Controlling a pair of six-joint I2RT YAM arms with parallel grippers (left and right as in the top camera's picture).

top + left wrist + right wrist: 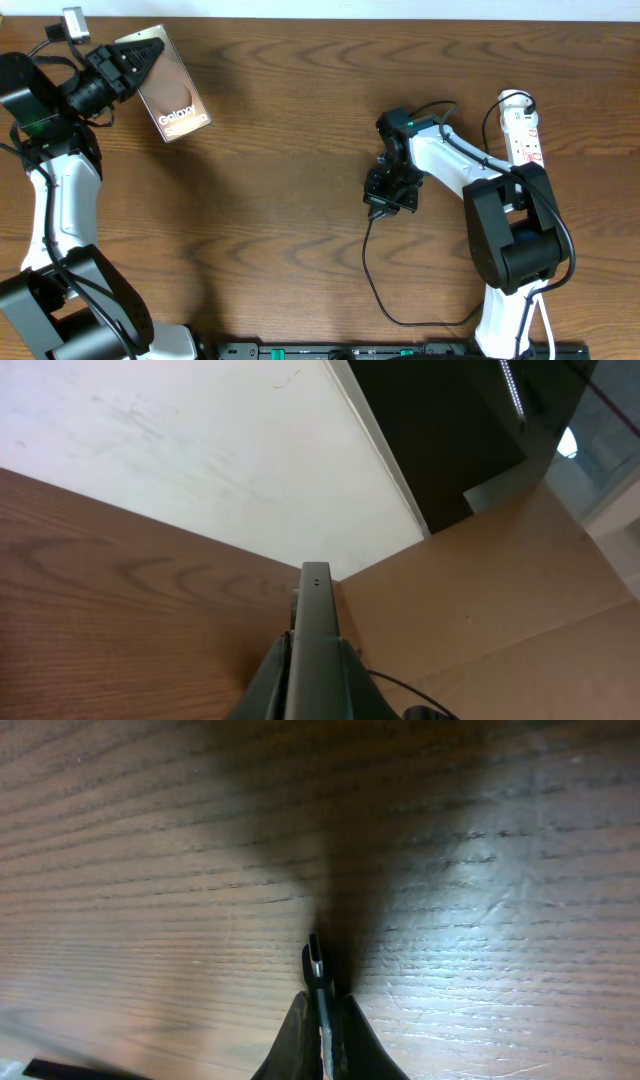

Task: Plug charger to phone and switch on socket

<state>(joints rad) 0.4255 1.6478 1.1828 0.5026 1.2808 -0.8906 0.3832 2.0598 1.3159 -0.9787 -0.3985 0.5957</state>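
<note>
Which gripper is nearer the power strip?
Right. The right gripper sits mid-table, left of the power strip, gripping the charger; the left gripper is across the table, clamping the phone.

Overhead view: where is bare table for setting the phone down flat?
The wide middle strip between the phone and the right gripper is bare wood. So is the near side left of the charger loop. Crowded: the right edge, around the socket.
</note>
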